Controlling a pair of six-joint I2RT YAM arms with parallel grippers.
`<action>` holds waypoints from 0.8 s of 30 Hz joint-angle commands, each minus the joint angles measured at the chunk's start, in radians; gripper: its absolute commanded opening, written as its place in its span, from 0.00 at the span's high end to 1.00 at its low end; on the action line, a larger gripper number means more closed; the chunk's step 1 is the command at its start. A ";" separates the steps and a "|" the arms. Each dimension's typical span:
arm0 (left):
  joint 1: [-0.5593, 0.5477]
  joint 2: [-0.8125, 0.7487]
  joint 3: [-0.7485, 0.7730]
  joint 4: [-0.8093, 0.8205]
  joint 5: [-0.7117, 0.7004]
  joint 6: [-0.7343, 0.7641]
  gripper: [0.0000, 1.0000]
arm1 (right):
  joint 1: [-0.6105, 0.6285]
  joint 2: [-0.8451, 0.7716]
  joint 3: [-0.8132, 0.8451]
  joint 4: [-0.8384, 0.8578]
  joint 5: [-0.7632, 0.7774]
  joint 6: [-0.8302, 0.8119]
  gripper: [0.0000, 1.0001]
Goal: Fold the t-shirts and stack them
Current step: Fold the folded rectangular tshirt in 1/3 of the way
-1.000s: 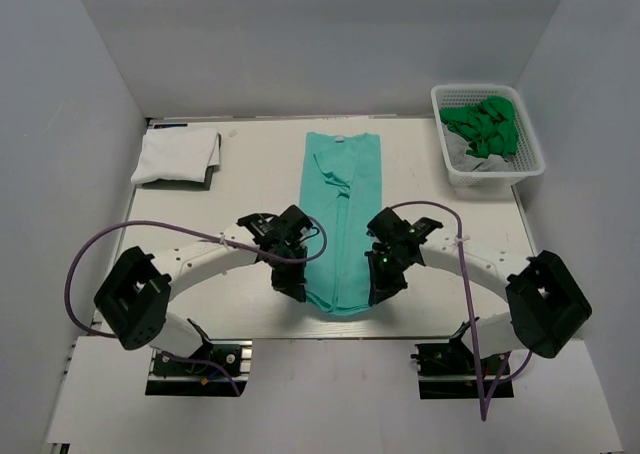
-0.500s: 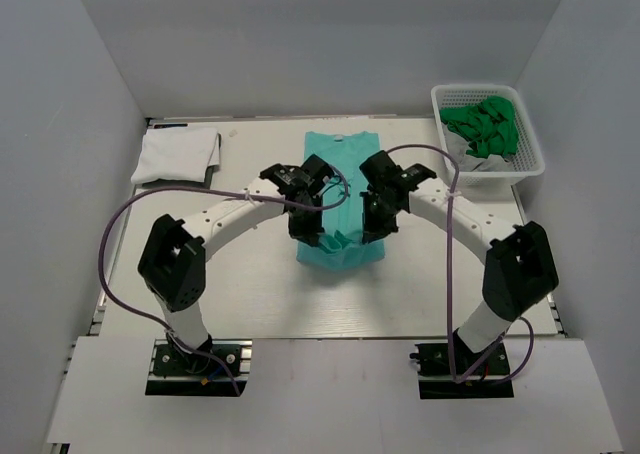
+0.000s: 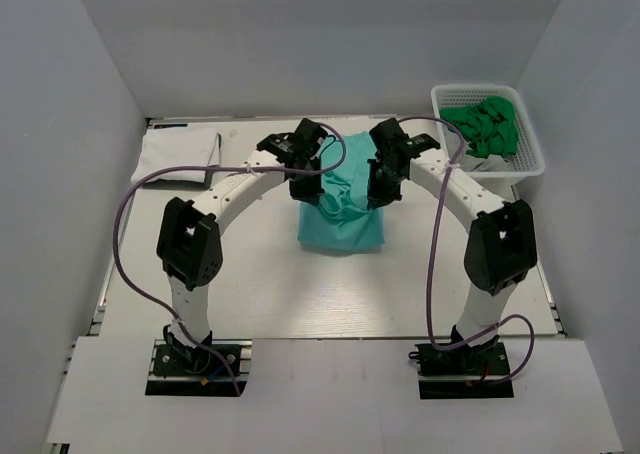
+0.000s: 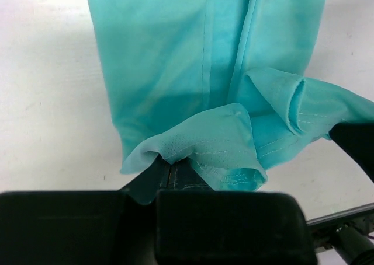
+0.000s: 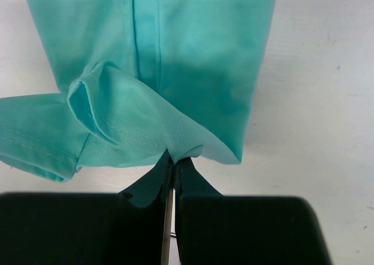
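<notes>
The top external camera looks down from high behind the arm bases over the whole flat white surface (image 3: 250,274). Each wrist camera sits just behind its black two-fingered tool, left tool (image 4: 169,170) and right tool (image 5: 170,163), looking along the fingers from very close. All three views share the pinched edge of the soft light teal-mint cotton t-shirt (image 3: 340,224).

Cut-off cloth, buried claw tips

In both wrist views the teal t-shirt (image 4: 169,72) runs off the top edge, and its pinched hem covers the tips of the left claw (image 4: 174,167) and right claw (image 5: 172,160).
</notes>
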 commanded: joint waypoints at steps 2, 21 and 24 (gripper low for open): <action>0.016 0.043 0.057 0.022 0.005 0.046 1.00 | -0.026 0.056 0.076 0.014 -0.052 -0.032 1.00; 0.133 0.354 0.422 -0.054 0.000 0.067 0.37 | -0.131 0.317 0.287 0.107 -0.101 -0.051 0.31; 0.161 0.377 0.540 -0.054 0.026 0.078 0.00 | -0.151 0.369 0.427 0.059 -0.122 -0.058 0.12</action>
